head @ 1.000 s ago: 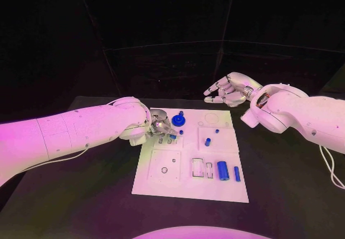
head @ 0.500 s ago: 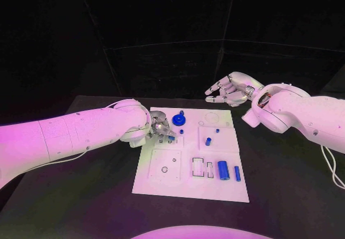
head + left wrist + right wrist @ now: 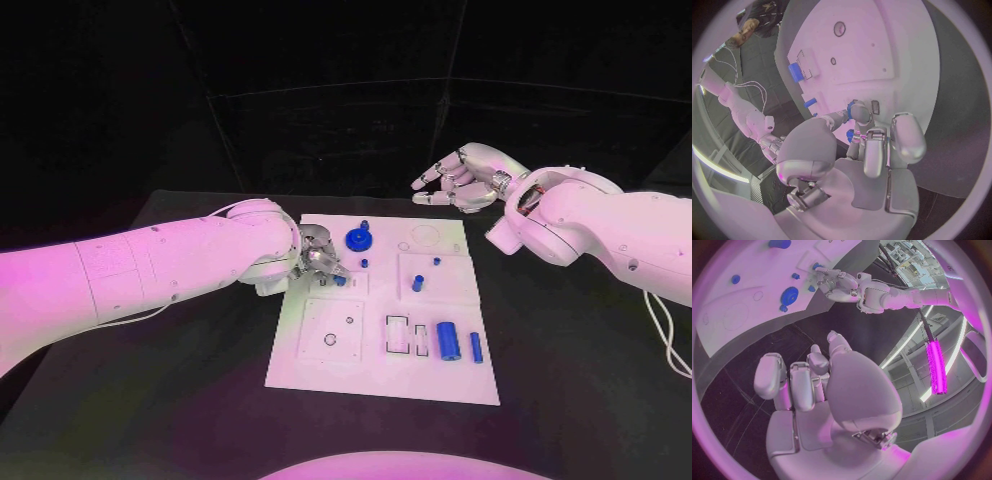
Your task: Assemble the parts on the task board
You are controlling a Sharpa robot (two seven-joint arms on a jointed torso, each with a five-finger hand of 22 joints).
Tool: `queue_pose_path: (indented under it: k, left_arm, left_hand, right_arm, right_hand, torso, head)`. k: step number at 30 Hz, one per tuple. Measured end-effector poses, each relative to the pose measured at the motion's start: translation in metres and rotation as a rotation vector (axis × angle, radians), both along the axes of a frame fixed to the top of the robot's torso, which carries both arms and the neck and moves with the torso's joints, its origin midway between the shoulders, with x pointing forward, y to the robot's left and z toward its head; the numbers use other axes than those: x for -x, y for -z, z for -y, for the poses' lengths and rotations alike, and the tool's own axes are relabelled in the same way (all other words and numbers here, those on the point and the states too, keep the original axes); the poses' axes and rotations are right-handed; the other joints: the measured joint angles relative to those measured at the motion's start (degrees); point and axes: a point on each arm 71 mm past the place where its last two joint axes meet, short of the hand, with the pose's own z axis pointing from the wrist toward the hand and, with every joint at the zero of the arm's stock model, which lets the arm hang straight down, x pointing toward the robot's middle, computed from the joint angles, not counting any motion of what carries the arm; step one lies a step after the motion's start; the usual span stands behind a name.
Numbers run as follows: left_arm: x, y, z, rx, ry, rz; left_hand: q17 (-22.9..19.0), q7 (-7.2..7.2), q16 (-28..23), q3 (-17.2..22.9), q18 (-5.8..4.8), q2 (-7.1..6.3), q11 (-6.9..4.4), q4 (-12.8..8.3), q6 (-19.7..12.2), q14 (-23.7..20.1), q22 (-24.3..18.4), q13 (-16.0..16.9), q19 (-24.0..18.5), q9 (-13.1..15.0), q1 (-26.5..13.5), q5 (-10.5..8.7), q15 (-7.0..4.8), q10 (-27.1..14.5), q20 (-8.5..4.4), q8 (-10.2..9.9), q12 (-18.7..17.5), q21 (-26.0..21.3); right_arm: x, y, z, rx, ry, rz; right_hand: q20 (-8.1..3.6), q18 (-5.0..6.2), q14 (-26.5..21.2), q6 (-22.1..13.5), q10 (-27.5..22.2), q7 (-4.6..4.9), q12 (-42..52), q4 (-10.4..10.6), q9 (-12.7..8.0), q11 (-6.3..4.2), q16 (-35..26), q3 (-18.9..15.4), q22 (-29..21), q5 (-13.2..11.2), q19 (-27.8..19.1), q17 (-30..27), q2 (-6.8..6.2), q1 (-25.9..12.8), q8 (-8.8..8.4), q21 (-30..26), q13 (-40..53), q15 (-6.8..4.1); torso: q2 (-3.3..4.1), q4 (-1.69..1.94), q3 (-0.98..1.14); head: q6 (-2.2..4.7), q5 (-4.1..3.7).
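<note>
The white task board point(image 3: 332, 365) lies in the middle of the table. My left hand point(image 3: 319, 262) hovers over its far left part and pinches a small blue part point(image 3: 857, 110) between its fingertips, just above the board point(image 3: 898, 45). A blue gear point(image 3: 358, 239) sits beside that hand. Small blue pegs point(image 3: 417, 284) stand mid-board, and a blue cylinder point(image 3: 447, 342) and a thin blue bar point(image 3: 475, 347) lie near the board's right edge. My right hand point(image 3: 454, 181) hangs in the air beyond the board's far right corner, fingers loosely apart and holding nothing. The right wrist view shows the right hand point(image 3: 814, 382), the gear point(image 3: 789, 293) and the left hand point(image 3: 839, 284).
Black table point(image 3: 577, 360) surrounds the board on all sides. The board carries empty rectangular slots point(image 3: 397, 335) and round holes point(image 3: 330, 341) in its near half. My left forearm point(image 3: 159, 265) reaches across the table's left side.
My left hand has shifted slightly toward me and lower over the board with the small blue part. The right hand has stayed in place.
</note>
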Motion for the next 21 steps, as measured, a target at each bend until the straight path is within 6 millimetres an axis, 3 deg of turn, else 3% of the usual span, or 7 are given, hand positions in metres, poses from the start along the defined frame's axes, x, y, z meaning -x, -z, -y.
queue_pose_path:
  k: [21]
  left_arm:
    - [-0.0014, 0.0009, -0.0017, -0.023, 0.013, -0.016]
  left_hand:
    - [0.00, 0.02, 0.00, 0.06, 0.00, -0.01, 0.02, -0.07, 0.02, 0.00, -0.02, -0.01, 0.00, 0.01, -0.01, 0.23, 0.00, 0.00, 0.00, -0.05, 0.00, 0.00]
  right_arm:
    - [0.0002, 0.0002, -0.0005, 0.001, -0.004, -0.002]
  right_hand:
    - [0.00, 0.00, 0.00, 0.00, 0.00, 0.00, 0.00, 0.00, 0.00, 0.00, 0.00, 0.00, 0.03, 0.00, 0.00, 0.00, 0.00, 0.00, 0.00, 0.00, 0.00, 0.00]
  torso:
    - [0.01, -0.06, 0.04]
  head:
    - [-0.27, 0.10]
